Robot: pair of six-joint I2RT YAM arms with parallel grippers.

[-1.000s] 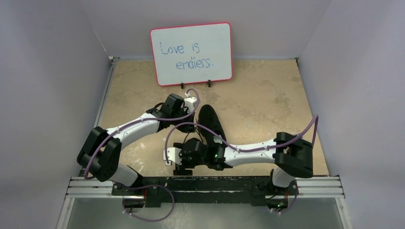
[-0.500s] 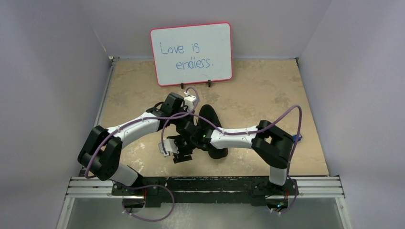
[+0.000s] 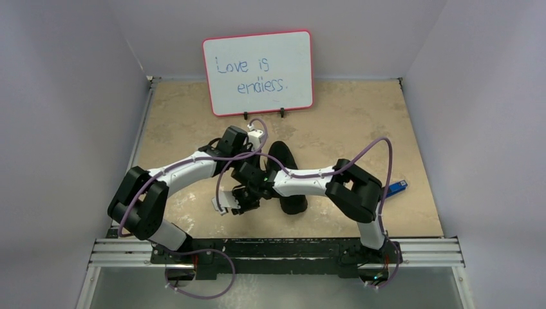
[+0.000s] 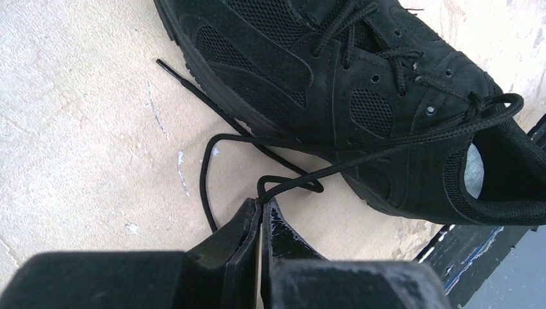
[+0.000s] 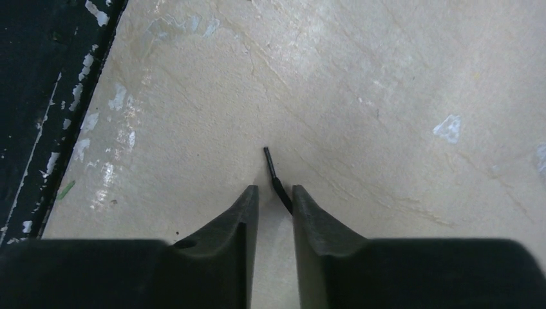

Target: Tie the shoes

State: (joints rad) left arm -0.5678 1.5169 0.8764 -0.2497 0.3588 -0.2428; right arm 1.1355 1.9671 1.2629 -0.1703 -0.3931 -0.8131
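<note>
The black shoe (image 3: 288,168) lies mid-table, toe toward the whiteboard; the left wrist view shows its side and laced top (image 4: 360,84). My left gripper (image 4: 262,201) is shut on a bend of black lace (image 4: 286,185) just off the shoe's side. A loose lace end (image 4: 169,67) trails on the table. My right gripper (image 5: 275,192) hovers low over the table left of the shoe's heel, its jaws a narrow gap apart. Between them lies a lace tip (image 5: 270,161), against the right finger. In the top view the right gripper (image 3: 239,206) sits below the crossed arms.
A whiteboard (image 3: 259,71) stands at the back. A small blue-and-black gadget (image 3: 397,186) lies at the right. The black rail (image 3: 277,246) (image 5: 38,96) runs along the table's near edge, close to the right gripper. Purple cables loop over both arms.
The right arm has swung left and away from the near edge, across the shoe's middle, and its jaws have narrowed around the lace tip. The blue gadget has come into view. The left gripper holds still.
</note>
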